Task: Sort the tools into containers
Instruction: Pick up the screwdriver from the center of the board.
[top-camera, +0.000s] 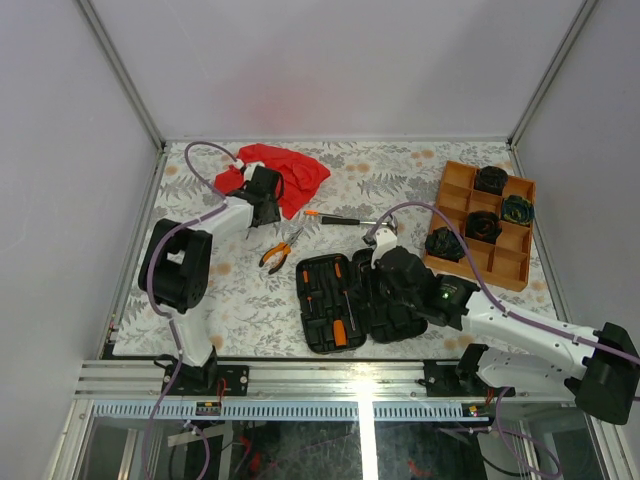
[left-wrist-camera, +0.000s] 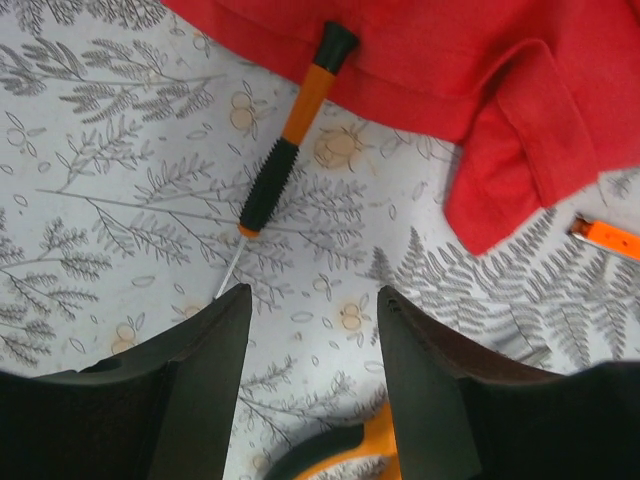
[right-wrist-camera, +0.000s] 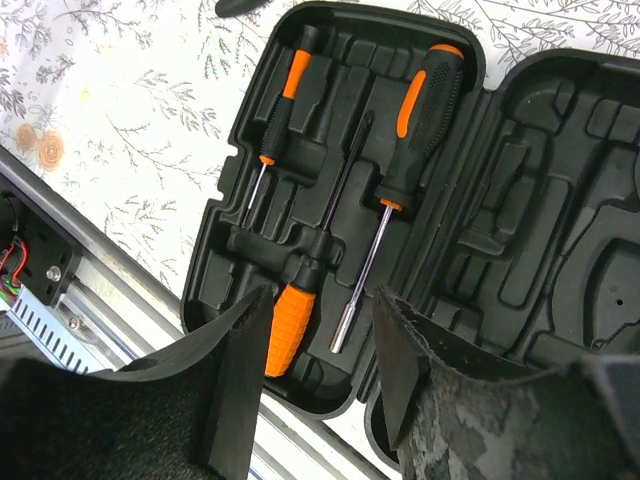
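Hovers left pincer (left-wrist-camera: 312, 300) parted, empty, over slim screwdriver (left-wrist-camera: 285, 150) at red cloth (left-wrist-camera: 480, 80) edge, likely for pickup; holds right pincer (right-wrist-camera: 322, 300) parted, empty, above tool case (right-wrist-camera: 520, 200) slots.

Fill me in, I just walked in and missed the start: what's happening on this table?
Two robot arms are sorting tools into containers. The right gripper hovers open and empty over the open tool case, which already holds three screwdrivers. The left gripper, also open and empty, hangs above a small screwdriver lying at the edge of the red cloth. Pliers and another tool lie loose on the table. The orange tray holds four dark coils.
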